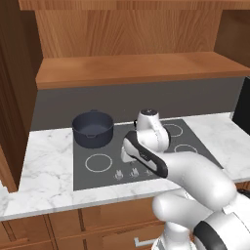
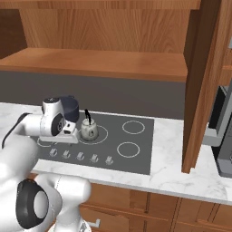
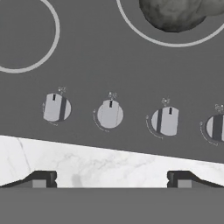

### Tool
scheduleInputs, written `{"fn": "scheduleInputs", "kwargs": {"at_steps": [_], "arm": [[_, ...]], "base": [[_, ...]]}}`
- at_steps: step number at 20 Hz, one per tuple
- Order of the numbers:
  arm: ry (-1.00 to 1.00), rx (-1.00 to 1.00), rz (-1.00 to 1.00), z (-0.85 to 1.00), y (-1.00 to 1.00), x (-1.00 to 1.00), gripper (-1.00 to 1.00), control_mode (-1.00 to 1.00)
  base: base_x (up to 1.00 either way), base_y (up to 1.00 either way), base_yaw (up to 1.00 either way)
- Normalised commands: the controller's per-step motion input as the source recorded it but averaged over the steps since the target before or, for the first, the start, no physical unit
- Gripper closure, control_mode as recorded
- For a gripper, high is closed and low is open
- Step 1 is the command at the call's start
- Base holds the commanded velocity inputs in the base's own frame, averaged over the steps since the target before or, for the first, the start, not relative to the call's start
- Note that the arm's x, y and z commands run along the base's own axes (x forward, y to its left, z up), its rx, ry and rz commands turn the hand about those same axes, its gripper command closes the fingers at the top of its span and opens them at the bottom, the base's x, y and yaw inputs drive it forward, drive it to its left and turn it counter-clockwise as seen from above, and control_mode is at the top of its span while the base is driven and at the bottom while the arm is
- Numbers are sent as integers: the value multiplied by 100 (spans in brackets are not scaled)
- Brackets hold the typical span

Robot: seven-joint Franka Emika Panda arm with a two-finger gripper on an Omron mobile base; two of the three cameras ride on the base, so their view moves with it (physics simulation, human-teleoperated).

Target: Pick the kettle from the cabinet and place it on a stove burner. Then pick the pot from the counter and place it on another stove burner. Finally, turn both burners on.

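The small silvery kettle [image 2: 89,129] stands upright inside a burner ring in the middle of the dark cooktop [image 2: 136,156]. In the hand view the kettle [image 3: 175,15] shows from above at the top edge. The wide dark pot [image 1: 93,128] sits on the back-left burner. My gripper [image 3: 111,180] is open and holds nothing. It points down at the row of knobs [image 3: 110,114] along the cooktop's front, just above the white marble counter [image 3: 87,162]. The arm's wrist [image 2: 55,118] hangs left of the kettle. The brown cabinet shelf [image 1: 136,68] above is bare.
Bare burner rings lie at the front left [image 1: 98,162] and on the right [image 2: 128,149]. A tall wooden cabinet panel [image 2: 201,90] stands right of the cooktop. A dark appliance [image 2: 224,136] sits beyond it. Drawer fronts [image 1: 107,219] run below the counter.
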Motion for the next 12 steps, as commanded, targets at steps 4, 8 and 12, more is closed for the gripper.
{"fn": "scheduleInputs", "kwargs": {"at_steps": [4,8,12], "arm": [[0,0,0,-12,0,10,-100,-100],[0,0,0,-16,0,12,-100,-100],[0,0,0,-18,2,16,-100,-100]], "base": [[0,0,0],[0,0,0],[0,0,0]]}}
